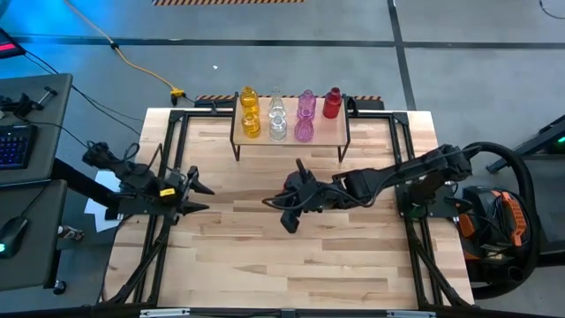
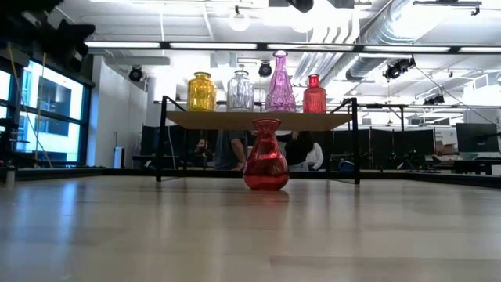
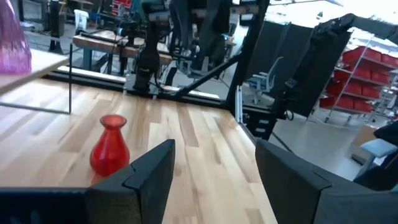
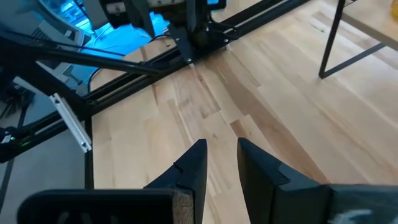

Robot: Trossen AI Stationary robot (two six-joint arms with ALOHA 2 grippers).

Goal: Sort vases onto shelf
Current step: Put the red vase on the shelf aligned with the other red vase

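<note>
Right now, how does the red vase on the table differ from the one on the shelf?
The table vase stands on the tabletop; the shelf vase sits up on the shelf. The table vase has a round belly, flared lip; the shelf vase looks straighter-sided. Both are red and upright.

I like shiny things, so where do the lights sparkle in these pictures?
In the low view, ceiling lights gleam on the red vase standing on the table, and the vases on the shelf glow. In the left wrist view, the far corner is washed out white.

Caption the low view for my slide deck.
Red vase stands on the table before the shelf holding yellow, clear, pink and red vases.
</note>
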